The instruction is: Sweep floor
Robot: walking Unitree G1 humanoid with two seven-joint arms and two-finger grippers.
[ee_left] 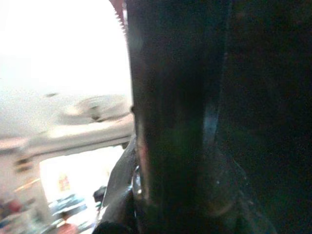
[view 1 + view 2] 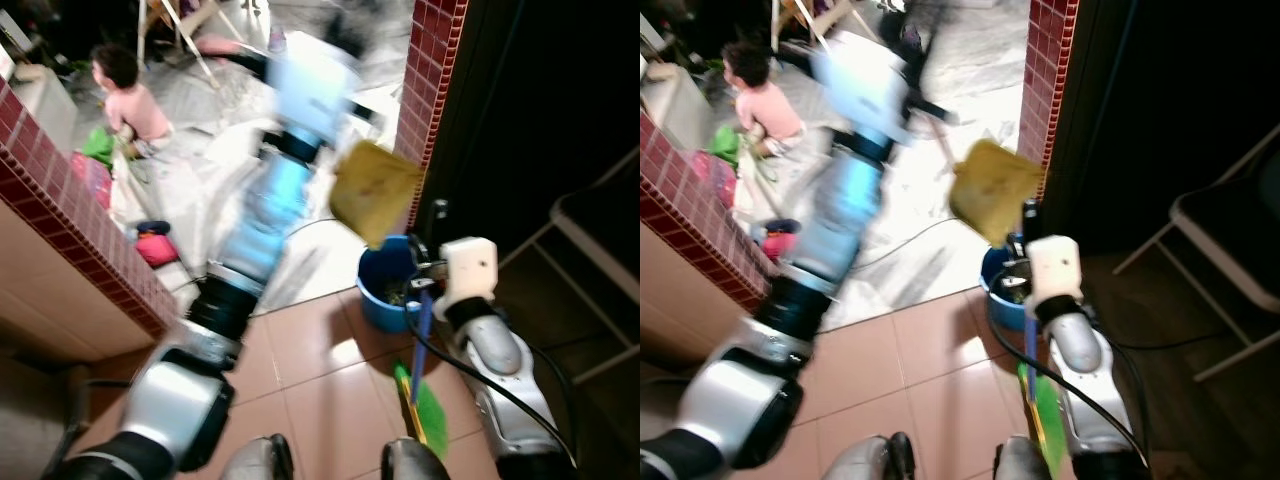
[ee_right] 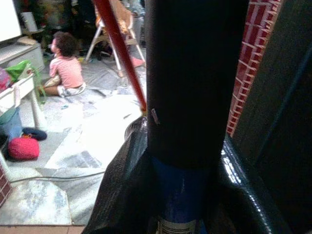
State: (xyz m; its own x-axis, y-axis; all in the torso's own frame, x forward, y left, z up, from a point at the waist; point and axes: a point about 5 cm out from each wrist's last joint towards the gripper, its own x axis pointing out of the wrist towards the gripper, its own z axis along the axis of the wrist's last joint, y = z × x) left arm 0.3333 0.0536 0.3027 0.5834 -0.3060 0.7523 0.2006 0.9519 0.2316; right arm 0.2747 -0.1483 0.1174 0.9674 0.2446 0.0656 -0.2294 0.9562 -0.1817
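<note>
My right gripper (image 2: 425, 278) is shut on the blue handle (image 3: 179, 204) of a broom. The broom's green bristles (image 2: 430, 408) rest on the brown tiles beside my feet. A yellow dustpan (image 2: 372, 190) hangs tilted in the air above a blue bucket (image 2: 385, 290). Its thin red handle (image 3: 119, 53) runs up and away to my raised left gripper (image 2: 925, 105), which is smeared by motion and looks shut on that handle. The left wrist view is dark and blurred.
A child (image 2: 125, 95) sits on the pale floor beyond the doorway, near a pink bundle (image 2: 155, 247) and a cable (image 2: 310, 232). A red-tiled low wall (image 2: 80, 220) stands left, a red-tiled pillar (image 2: 432, 90) right. A folding chair (image 2: 1230, 250) stands in the dark at right.
</note>
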